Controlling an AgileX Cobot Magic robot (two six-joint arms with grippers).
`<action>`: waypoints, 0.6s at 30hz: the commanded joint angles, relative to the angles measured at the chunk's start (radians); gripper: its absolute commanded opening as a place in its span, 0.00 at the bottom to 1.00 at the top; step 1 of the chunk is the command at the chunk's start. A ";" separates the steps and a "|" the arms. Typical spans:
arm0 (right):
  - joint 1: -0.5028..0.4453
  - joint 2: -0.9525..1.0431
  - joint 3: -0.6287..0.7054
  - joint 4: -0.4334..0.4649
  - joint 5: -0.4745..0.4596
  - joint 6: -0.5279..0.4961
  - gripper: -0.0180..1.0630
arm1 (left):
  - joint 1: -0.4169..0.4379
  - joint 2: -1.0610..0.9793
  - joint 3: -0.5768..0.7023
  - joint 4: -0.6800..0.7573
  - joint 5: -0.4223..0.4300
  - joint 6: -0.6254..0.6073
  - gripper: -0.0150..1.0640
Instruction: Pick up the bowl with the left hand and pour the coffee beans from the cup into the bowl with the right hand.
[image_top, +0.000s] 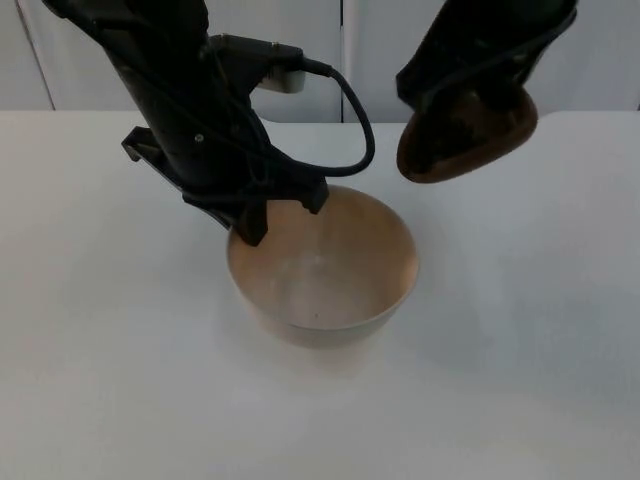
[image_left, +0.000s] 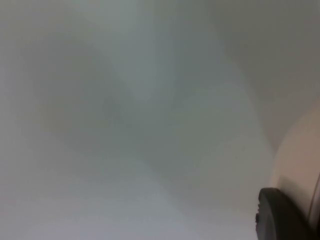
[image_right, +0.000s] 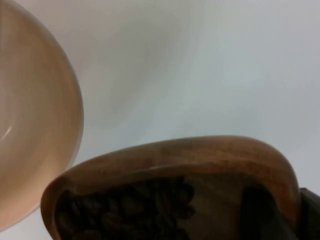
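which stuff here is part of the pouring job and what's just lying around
Part of the job: bowl, held by left gripper; wooden cup with coffee beans, held by right gripper.
Lying about: nothing besides the white table.

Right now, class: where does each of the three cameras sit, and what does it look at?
Top view: fixed above, looking down and forward at the table; both arms, left gripper on the bowl, right gripper holding the cup.
Left wrist: on the left arm, facing the table; a fingertip by the bowl wall.
Right wrist: on the right arm, over the cup's beans.
Top and right wrist share bowl and cup.
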 joint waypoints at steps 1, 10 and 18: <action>0.028 0.005 -0.012 -0.069 -0.001 0.016 0.02 | -0.005 -0.005 0.000 -0.015 -0.008 0.005 0.01; 0.078 0.005 -0.012 -0.230 -0.001 0.054 0.02 | -0.005 -0.005 0.000 -0.015 -0.008 0.005 0.01; 0.123 0.005 -0.012 -0.328 -0.001 0.070 0.02 | -0.005 -0.005 0.000 -0.015 -0.008 0.005 0.01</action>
